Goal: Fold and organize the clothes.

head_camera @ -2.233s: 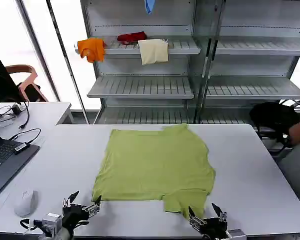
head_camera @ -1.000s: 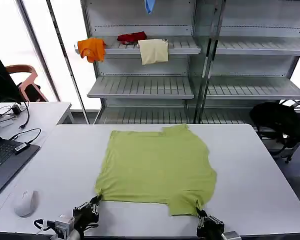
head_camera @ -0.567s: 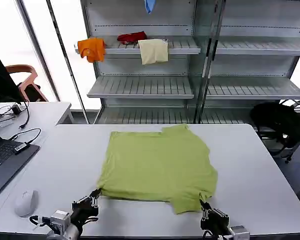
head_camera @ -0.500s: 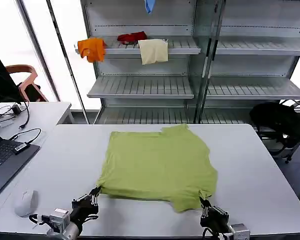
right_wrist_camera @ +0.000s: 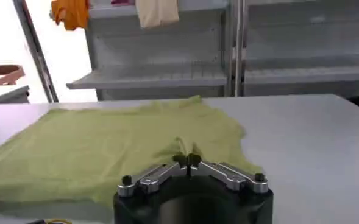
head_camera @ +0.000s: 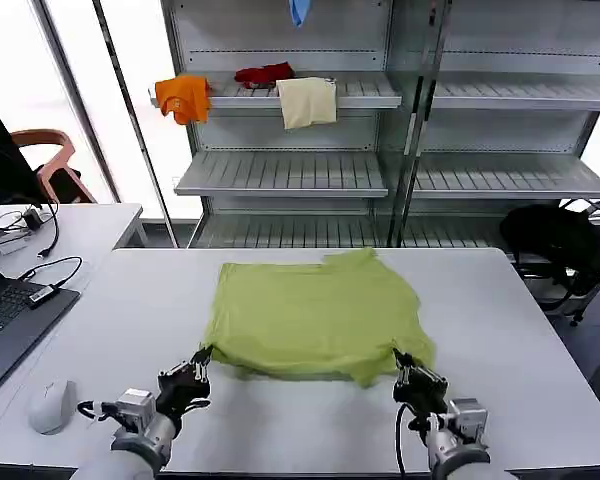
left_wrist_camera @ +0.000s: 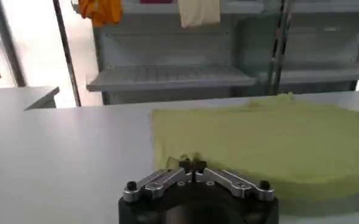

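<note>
Item: lime-green T-shirt, one piece, lying on the white table in front of you, collar end toward the right. Its near side edge is raised off the surface and carried a little way over the body, so a loose roll runs between your two hands.

Left hand: fingers pinched together on the near left corner of the shirt; in the left wrist view the same hand has cloth bunched at its tips.

Right hand: likewise clamped on the near right corner; seen also at the right wrist, right hand with fabric gathered between its closed tips.

Handling notes: thin, soft knit, light, no stiffness. Expect it to sag between the grips and to drag on the table. Corners are the sound places to hold; keep both hands level and apart so the fold edge lands straight. Judged stage: first fold, near side toward far side, partly done.

Also present: computer mouse at your left; orange cloth on the shelf.
</note>
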Controlling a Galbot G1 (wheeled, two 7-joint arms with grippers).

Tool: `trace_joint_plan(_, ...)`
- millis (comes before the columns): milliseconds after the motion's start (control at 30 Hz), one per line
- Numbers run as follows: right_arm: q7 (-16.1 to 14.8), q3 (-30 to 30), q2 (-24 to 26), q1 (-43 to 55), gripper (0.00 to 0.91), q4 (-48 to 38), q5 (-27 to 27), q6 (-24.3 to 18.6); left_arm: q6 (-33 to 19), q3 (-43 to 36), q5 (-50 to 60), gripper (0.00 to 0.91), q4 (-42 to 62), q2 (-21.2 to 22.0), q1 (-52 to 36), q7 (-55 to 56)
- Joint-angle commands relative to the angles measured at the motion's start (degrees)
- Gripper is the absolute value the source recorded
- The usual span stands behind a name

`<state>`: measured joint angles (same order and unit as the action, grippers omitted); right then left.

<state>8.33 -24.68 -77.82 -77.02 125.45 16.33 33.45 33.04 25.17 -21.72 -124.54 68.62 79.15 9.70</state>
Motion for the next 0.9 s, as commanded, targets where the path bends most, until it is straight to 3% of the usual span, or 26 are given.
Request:
trace_joint_plan(33,0.1,-0.1,-0.4,6.2,0.000,-4.2,0.2,0.0,0.0,-1.9,0.5,0.000,4.5,0.8,-6.3,1.7)
trace_joint_plan(700,-0.5,2.2,-1.4,13.3,0.000,-14.2,-0.5,0.0,0.1,-3.4,3.1,0.010,11.9,-0.9,-11.5,1.0)
trace_joint_plan(733,-0.5,2.3,-1.4,13.6,0.363,-14.6,-0.5,0.0,0.1,-3.5,3.2,0.685,12.7,-0.8,-11.7,0.8)
trace_joint_plan(767,-0.5,2.4,-1.4,13.8,0.907,-15.0,-0.6,0.0,0.1,-3.5,3.2,0.907,13.2,-0.8,-12.0,0.8)
trace_joint_plan(900,-0.1,2.5,-1.7,15.0,0.907,-16.6,-1.0,-0.1,0.0,-3.9,3.2,0.907,14.6,-0.7,-13.6,1.0)
